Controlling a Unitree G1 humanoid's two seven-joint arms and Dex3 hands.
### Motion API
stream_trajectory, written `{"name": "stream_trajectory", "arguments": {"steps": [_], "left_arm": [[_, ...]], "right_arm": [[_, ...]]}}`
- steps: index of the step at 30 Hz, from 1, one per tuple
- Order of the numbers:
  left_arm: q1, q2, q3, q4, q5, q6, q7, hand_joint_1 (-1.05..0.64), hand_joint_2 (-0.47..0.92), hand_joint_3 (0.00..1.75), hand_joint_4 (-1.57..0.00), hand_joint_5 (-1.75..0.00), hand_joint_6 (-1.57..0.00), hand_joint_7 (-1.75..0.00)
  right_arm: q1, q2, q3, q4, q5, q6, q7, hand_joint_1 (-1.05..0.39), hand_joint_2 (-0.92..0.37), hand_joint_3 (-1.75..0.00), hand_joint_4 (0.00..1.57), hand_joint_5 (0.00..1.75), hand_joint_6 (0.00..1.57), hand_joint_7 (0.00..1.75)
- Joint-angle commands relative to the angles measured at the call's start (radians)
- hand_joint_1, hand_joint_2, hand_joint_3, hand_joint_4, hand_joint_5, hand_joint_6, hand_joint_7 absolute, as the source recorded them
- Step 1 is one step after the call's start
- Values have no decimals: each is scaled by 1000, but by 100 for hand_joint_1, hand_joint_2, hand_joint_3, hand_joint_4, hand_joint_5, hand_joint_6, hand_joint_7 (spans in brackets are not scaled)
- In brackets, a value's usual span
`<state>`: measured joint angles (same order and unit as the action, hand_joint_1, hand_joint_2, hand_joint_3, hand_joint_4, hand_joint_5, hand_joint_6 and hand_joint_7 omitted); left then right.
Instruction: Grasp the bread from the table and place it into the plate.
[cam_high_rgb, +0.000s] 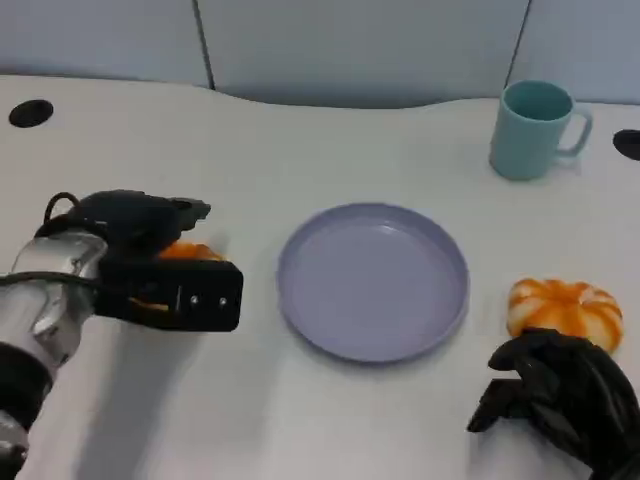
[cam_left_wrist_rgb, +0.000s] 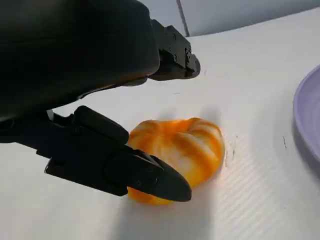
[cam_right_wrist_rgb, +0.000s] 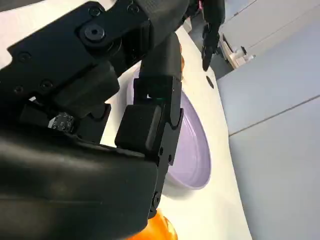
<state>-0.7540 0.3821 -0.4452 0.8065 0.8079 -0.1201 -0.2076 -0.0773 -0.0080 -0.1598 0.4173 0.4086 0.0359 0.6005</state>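
On the left side of the white table (cam_high_rgb: 300, 420), the left hand (cam_high_rgb: 150, 255) sits low over a piece of orange-striped bread (cam_left_wrist_rgb: 180, 152), which lies on the tabletop well apart from the lavender plate (cam_high_rgb: 372, 282). In the left wrist view its fingers (cam_left_wrist_rgb: 145, 175) stand apart around the bread, one finger lying against the near side of the crust and another reaching past the far side without touching; the bread rests on the table and is not yet gripped. A second piece of bread (cam_high_rgb: 565, 308) lies to the right of the plate, just beyond the right hand (cam_high_rgb: 565, 395), whose fingers are curled inward and appear to hold nothing. A teal mug (cam_high_rgb: 535, 130) stands at the back right, clear of the work.

The step in hand looks to be closing on the left bread. To do it well, the hand should settle so that the fingers straddle the widest part of the bread, then close gently, since soft bread will likely squash or roll out under a hard pinch. A straight lift before moving sideways should keep the bread from dragging, and the carry must clear the plate's raised rim.
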Motion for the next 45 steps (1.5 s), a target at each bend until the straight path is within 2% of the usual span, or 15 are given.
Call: {"name": "stream_trajectory", "arguments": {"steps": [1, 6, 11, 20, 32, 36, 39, 41, 45], "left_arm": [[-88, -42, -44, 165, 4, 10, 46, -65, 83, 0, -13, -8, -19, -1], [-153, -108, -54, 357, -28, 9, 98, -63, 80, 0, -13, -8, -20, -1], [-185, -140, -64, 463, -44, 20, 119, -62, 80, 0, -12, -6, -21, -1], [-198, -158, -82, 517, -52, 64, 117, -62, 82, 1, -9, -3, -21, 0], [-174, -158, -96, 538, -58, 62, 182, -60, 82, 0, -7, -1, -17, 0], [-146, -164, -84, 542, -73, 57, 240, -56, 84, 1, -14, -4, -23, -2], [-120, -169, -68, 542, -91, 45, 313, -44, 88, 1, -34, -9, -39, -4], [-110, -169, -57, 543, -105, 35, 337, -33, 91, 3, -50, -11, -61, -6], [-95, -170, -38, 545, -125, 18, 374, -29, 92, 4, -57, -11, -70, -6]], "right_arm": [[12, -13, -11, -6, 17, -1, 20, -95, -70, 0, 142, 65, 139, 49], [21, -13, -11, -13, 11, -9, 21, -96, -70, 0, 142, 65, 140, 48], [32, -13, -17, -22, 23, -3, 35, -95, -69, 0, 143, 64, 140, 47], [65, -20, -16, -65, 27, 6, 34, -97, -70, 0, 145, 63, 142, 44], [92, -31, -21, -96, 40, 21, 41, -96, -70, 0, 145, 63, 143, 42], [98, -34, -23, -104, 42, 25, 43, -96, -70, 0, 145, 63, 143, 42], [98, -34, -23, -101, 44, 18, 47, -96, -70, 0, 146, 62, 143, 42], [98, -35, -23, -102, 44, 19, 45, -97, -70, 0, 147, 61, 144, 41], [100, -33, -23, -106, 43, 19, 41, -98, -70, 0, 148, 60, 144, 40]]}}
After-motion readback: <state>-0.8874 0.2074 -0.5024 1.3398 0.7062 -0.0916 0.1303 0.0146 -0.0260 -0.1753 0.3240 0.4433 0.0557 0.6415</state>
